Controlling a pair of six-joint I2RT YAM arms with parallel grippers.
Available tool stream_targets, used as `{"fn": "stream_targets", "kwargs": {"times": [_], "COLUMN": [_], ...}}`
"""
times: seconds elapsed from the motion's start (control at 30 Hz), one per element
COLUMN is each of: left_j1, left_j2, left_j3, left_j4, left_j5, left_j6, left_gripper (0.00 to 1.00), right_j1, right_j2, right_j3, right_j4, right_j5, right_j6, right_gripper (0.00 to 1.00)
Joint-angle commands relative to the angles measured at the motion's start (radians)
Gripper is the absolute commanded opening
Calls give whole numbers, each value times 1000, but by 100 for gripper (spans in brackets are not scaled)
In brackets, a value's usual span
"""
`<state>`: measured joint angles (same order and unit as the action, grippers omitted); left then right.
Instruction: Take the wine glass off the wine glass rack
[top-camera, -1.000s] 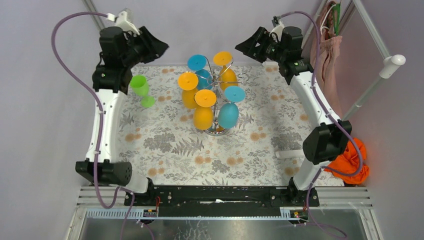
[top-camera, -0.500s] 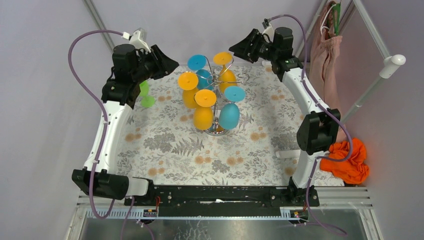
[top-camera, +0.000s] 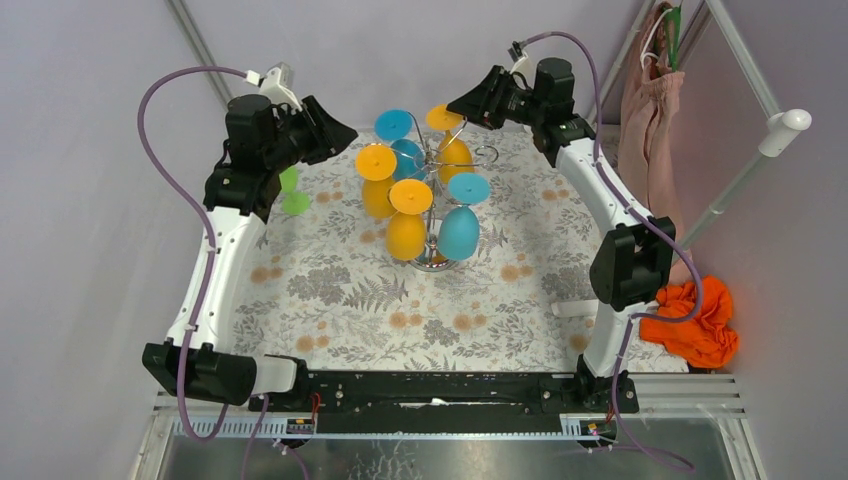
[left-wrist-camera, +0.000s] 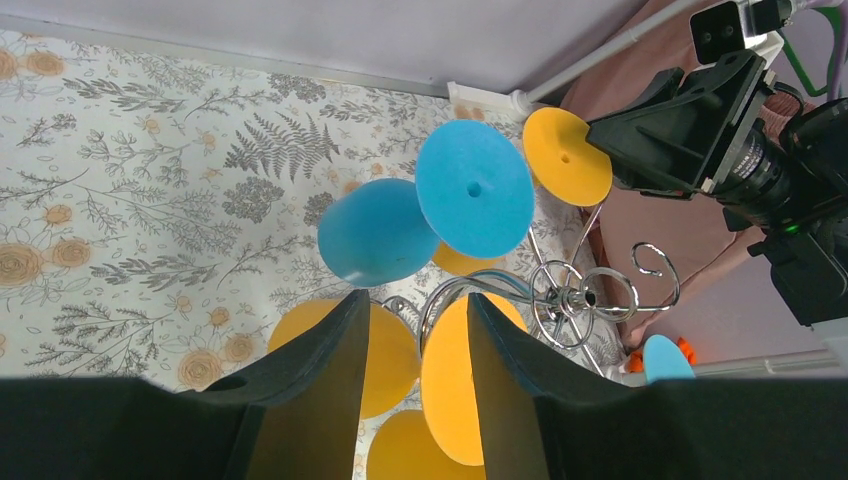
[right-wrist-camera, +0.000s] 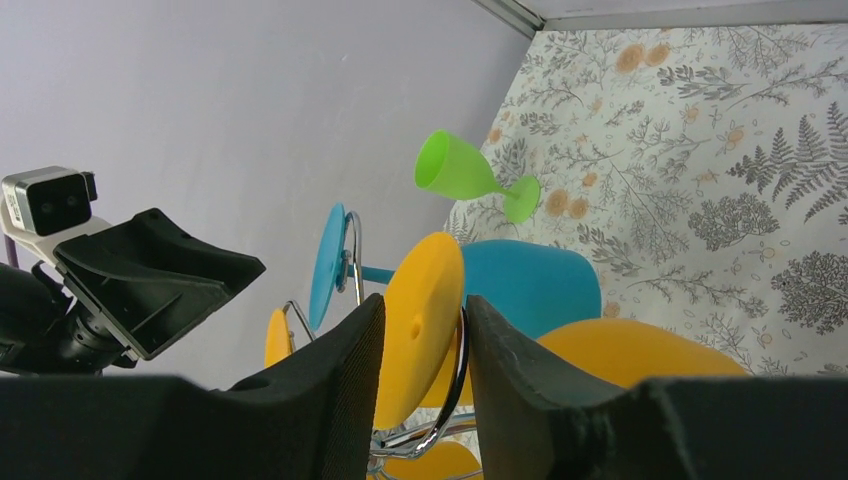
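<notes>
Wine glass rack in the middle: your left hand and right hand hover either side of it, both spread apart, gripping nothing.

Both arms rise from their bases at the near edge, run along the 2 sides and bend inward at the far end, so the left arm and the right arm aim their wrists at each other. The left gripper points toward the right side, its 2 black fingers parted with a clear gap between them. The right gripper points back at it from the opposite side, well apart from it, its 2 fingers spread likewise.
</notes>
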<state>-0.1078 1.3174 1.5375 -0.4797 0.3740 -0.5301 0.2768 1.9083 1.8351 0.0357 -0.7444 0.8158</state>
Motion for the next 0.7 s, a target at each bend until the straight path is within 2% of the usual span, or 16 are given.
{"fn": "stream_targets", "kwargs": {"times": [0.0,0.17,0.27,0.37,0.57,0.67], "left_j1": [0,0,0,0,0,-1], "left_j2": [-17,-24,-30,-31,-27,-28], "left_j3": [-19,-30,-33,-33,-41,-49], "left_j4": [53,57,60,60,68,73], "left_j5": [-4,0,3,6,19,21], "left_j6": [1,1,1,5,1,-1], "left_gripper": [48,48,48,48,48,48], "right_j1": [9,9,10,9,10,10], "right_j2": [-31,-16,-10,-3,18,24], "right_j3": [-9,30,51,94,124,119], "right_j4": [25,-5,-27,-123,-142,-138], "right_j5": [-10,17,50,95,97,89], "right_j6": [-12,-30,-58,-125,-134,-130], "right_gripper": [42,37,37,38,39,26]}}
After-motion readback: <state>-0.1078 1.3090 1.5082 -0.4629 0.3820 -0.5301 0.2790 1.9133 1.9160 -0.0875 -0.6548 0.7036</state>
